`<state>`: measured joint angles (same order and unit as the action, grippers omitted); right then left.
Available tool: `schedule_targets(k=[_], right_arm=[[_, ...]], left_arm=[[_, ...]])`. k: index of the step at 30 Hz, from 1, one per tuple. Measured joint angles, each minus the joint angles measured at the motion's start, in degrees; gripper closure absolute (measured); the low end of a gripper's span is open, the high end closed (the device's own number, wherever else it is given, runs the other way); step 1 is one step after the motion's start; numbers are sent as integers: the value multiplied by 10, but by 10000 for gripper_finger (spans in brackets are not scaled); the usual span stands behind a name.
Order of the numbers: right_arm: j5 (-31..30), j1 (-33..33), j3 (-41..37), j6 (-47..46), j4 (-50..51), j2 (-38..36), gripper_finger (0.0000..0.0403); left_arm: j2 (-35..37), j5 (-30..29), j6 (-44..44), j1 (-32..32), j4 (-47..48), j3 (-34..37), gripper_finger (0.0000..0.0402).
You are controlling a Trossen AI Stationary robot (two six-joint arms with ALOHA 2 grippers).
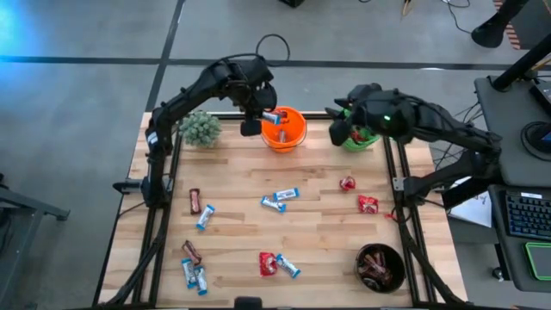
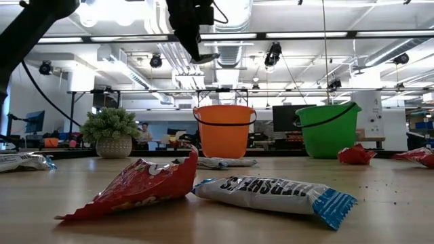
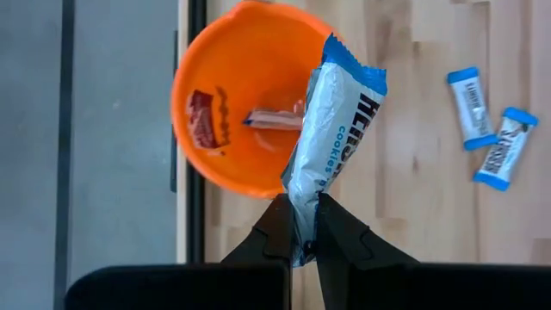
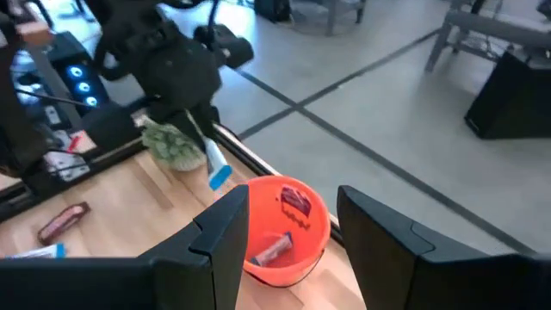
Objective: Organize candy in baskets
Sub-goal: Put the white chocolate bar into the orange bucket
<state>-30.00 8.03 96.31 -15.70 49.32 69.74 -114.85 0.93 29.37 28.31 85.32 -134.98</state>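
A light wooden bench [image 1: 318, 220] carries an orange pail [image 1: 285, 129] and a green pail [image 1: 360, 138] along its far edge, a small fuzzy plant [image 1: 200, 128] at the far left, and a black bowl [image 1: 380, 267] at the near right. Blue-and-white [image 1: 286, 194], red [image 1: 368, 204] and brown candies [image 1: 195, 201] lie scattered between.

A robotics lab or open workshop hall: grey concrete floor [image 1: 77, 103], exposed ceiling ducts [image 2: 230, 17] and strip lights, monitors [image 2: 34, 120], a keyboard [image 1: 527, 213] beside the wooden table [image 1: 318, 232]
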Motion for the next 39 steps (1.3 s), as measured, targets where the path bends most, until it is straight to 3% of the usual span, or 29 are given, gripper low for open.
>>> schedule_targets(k=[4,10,15,23,28,39], right_arm=[[7,37,0,0,-4,35,234],[96,96,-1,-1,-18,87,234],[121,130,-1,1,-27,114,234],[251,195,-1,48,-80,120,234],[363,245,-1,58,-117,120,234],[459,283,-1,88,-136,129,234]], left_arm=[[0,0,16,18,0,0,401],[0,0,16,40,0,0,401],[0,2,16,45,0,0,401],[0,2,15,58,-2,0,401],[0,2,5,62,-30,0,401],[0,11,5,63,-101,0,401]])
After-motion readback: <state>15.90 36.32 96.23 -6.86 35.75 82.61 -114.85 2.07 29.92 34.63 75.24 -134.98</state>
